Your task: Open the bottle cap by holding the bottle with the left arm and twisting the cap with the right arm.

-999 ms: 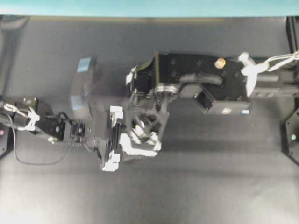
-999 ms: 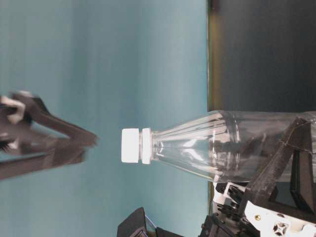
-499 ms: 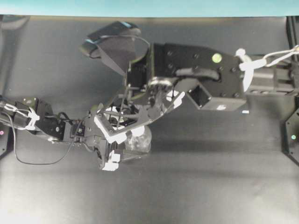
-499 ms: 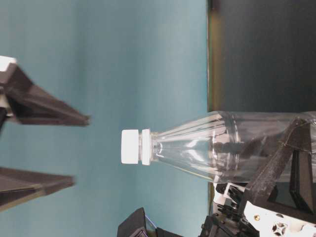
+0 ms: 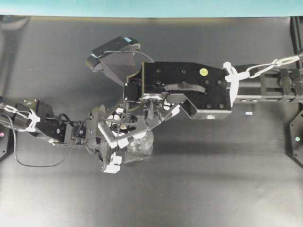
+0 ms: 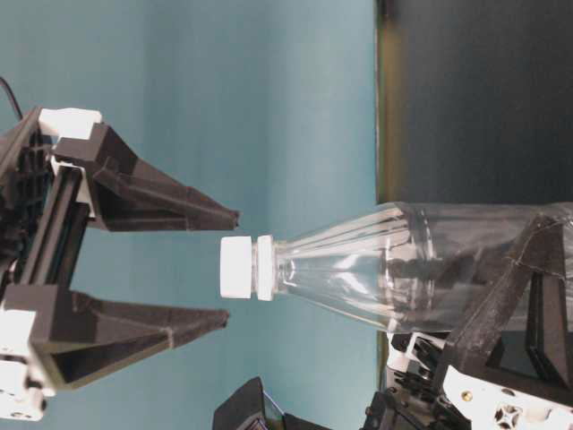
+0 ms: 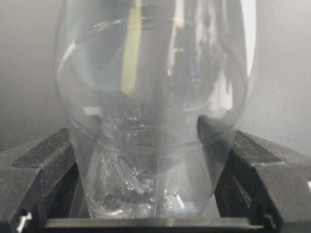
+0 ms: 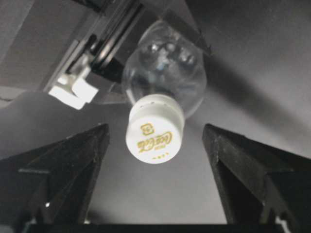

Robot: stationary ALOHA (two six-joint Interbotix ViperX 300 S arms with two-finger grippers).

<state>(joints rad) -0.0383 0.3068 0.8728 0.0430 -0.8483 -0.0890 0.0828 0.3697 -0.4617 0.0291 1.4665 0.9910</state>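
The clear bottle (image 5: pixel 142 142) stands upright on the black table, and my left gripper (image 5: pixel 118 152) is shut on its lower body. In the left wrist view the bottle (image 7: pixel 150 97) fills the space between the two black fingers (image 7: pixel 43 160). The white bottle cap (image 6: pixel 237 266) is on the neck. My right gripper (image 6: pixel 233 265) is open, with its fingertips level with the cap's top, one on each side and not touching it. In the right wrist view the cap (image 8: pixel 155 128) sits centred between the spread fingers (image 8: pixel 73 160). From overhead, the right gripper (image 5: pixel 135 125) hides the cap.
A small white scrap (image 5: pixel 248 113) lies on the table under the right arm's forearm. A teal wall (image 5: pixel 151 7) runs along the back edge. Black arm bases stand at the far left (image 5: pixel 4 137) and far right (image 5: pixel 296 137).
My right gripper has closed slightly, turned, and come down onto the bottle's top, so its fingertips now flank the cap. The left gripper and bottle have not moved.
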